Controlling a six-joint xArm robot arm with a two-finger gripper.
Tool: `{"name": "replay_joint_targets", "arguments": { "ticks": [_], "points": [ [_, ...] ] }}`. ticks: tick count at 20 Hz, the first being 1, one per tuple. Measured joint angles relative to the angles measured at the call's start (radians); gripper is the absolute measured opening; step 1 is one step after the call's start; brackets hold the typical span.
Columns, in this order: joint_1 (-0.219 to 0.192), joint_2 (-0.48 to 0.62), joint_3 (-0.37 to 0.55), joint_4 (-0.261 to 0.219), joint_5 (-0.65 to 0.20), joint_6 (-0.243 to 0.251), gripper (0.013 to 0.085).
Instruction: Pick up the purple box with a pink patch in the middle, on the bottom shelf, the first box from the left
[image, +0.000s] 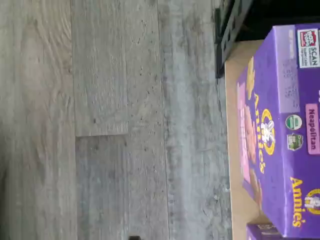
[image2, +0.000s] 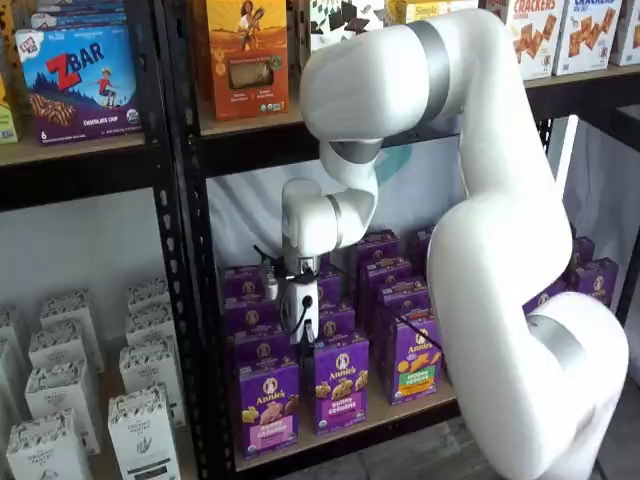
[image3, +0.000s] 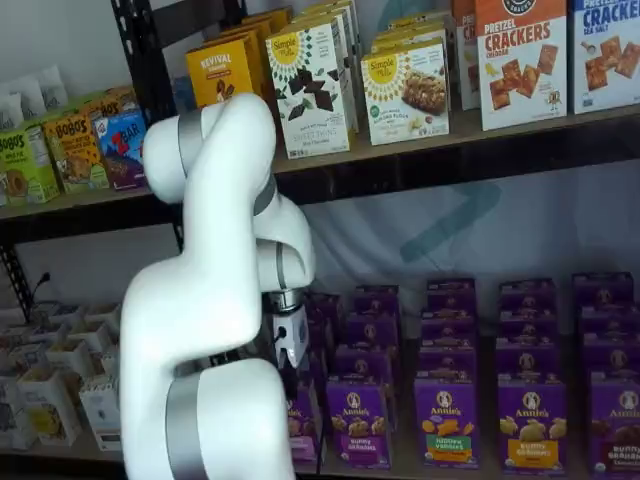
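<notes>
The purple box (image2: 268, 405) stands upright at the left front of the bottom shelf (image2: 372, 417), with a pink label across its lower part. In a shelf view (image3: 303, 425) only its edge shows beside the arm. In the wrist view the purple box (image: 280, 135) fills one side, with its Annie's logo and pink panel, on the tan board (image: 234, 150). My gripper (image2: 302, 340) hangs just above and slightly right of the box; it also shows in a shelf view (image3: 290, 378). Its fingers are dark and small, and I see no gap and nothing held.
A purple Bunny Grahams carton (image2: 342, 392) and a purple carton with a green panel (image2: 415, 362) stand to the right, with more purple rows behind. A black upright (image2: 190, 300) borders the left. White cartons (image2: 140, 420) fill the neighbouring bay. Grey plank floor (image: 115, 120) lies below.
</notes>
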Motion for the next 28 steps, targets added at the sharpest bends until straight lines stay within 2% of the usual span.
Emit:
{"name": "replay_joint_targets", "arguments": {
  "ticks": [1,2,3,7,13,28],
  "points": [
    [0.0,0.0,0.003,0.016,-0.011,-0.016,0.085],
    [0.002,0.001,0.012,0.065,-0.042,-0.057,0.085],
    [0.004,0.006,0.012,0.088,-0.057,-0.076,0.085],
    [0.007,0.024,-0.003,0.1,-0.074,-0.085,0.085],
    [0.019,0.046,0.018,0.146,-0.205,-0.12,0.085],
    [0.021,0.171,-0.09,0.064,-0.256,-0.044,0.085]
  ]
}}
